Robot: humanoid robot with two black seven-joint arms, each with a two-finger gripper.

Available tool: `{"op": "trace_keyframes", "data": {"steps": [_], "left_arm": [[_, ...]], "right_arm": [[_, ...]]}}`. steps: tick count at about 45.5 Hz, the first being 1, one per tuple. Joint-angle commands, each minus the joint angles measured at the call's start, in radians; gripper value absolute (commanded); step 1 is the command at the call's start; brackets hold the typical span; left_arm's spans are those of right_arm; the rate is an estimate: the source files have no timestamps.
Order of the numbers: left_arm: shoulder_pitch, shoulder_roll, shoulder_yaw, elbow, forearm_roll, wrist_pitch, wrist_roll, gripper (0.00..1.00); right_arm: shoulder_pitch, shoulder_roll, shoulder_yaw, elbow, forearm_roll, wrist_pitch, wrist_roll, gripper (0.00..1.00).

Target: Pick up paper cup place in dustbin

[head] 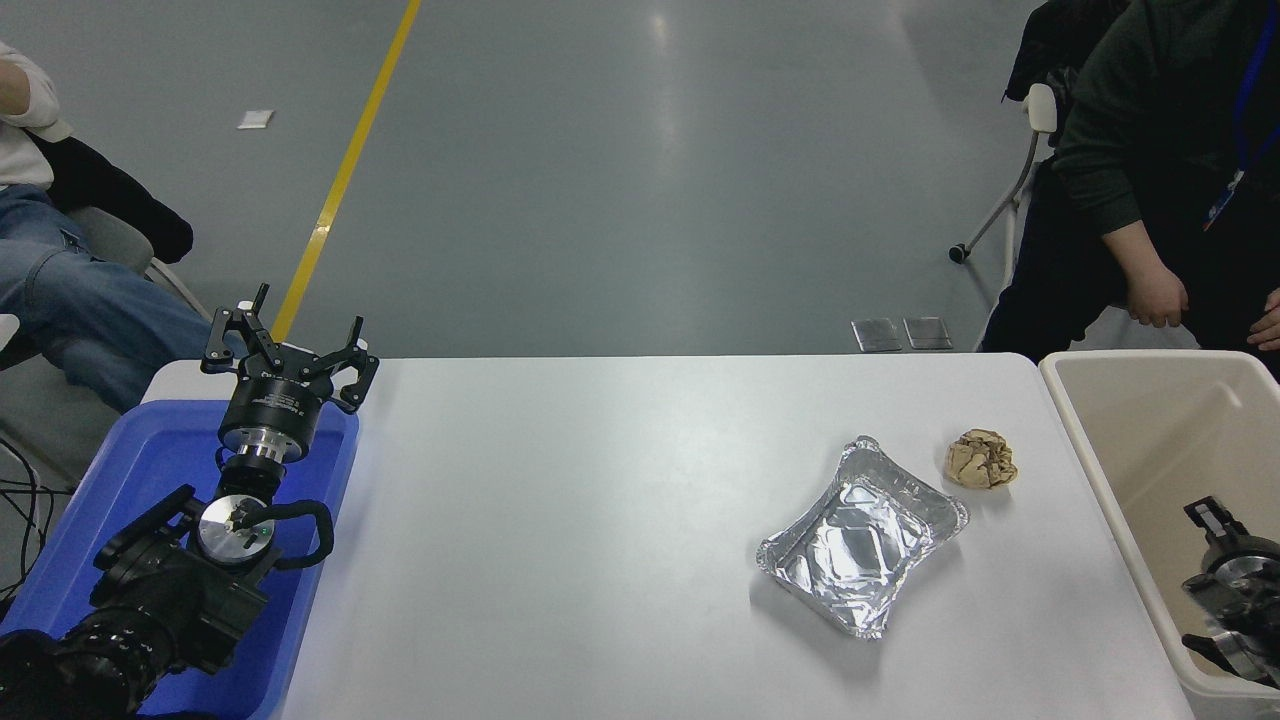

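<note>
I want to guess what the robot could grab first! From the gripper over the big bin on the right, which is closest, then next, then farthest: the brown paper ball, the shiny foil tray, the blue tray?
Measured from the right gripper, inside the dustbin:
1. Brown paper ball, just left of the dustbin.
2. Foil tray, nearer the table's middle.
3. Blue tray, far left, under the parked left gripper.
</note>
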Motion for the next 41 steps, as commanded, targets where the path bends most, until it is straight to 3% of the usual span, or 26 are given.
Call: {"op": "trace_keyframes", "data": {"steps": [1,9,20,41], "left_arm": [[-0.001,0.000,0.000,0.000,0.000,0.000,0.000,0.99],[-0.001,0.000,0.000,0.000,0.000,0.000,0.000,0.99],[-0.001,0.000,0.000,-0.001,0.000,0.000,0.000,0.99],[-0.001,0.000,0.000,0.000,0.000,0.000,0.000,0.99]], "right_arm": [[0.117,-0.144,-0.024,0.129,-0.005,0.002,0.000,1.00],[0.317,-0.250,-0.205,0.226,-0.013,0.004,0.000,1.00],[0.650,-0.251,-0.535,0.301,-0.007,0.007,0.000,1.00],[1.062,0.039,-0.693,0.402,-0.017,0.249,-0.006,1.00]]}}
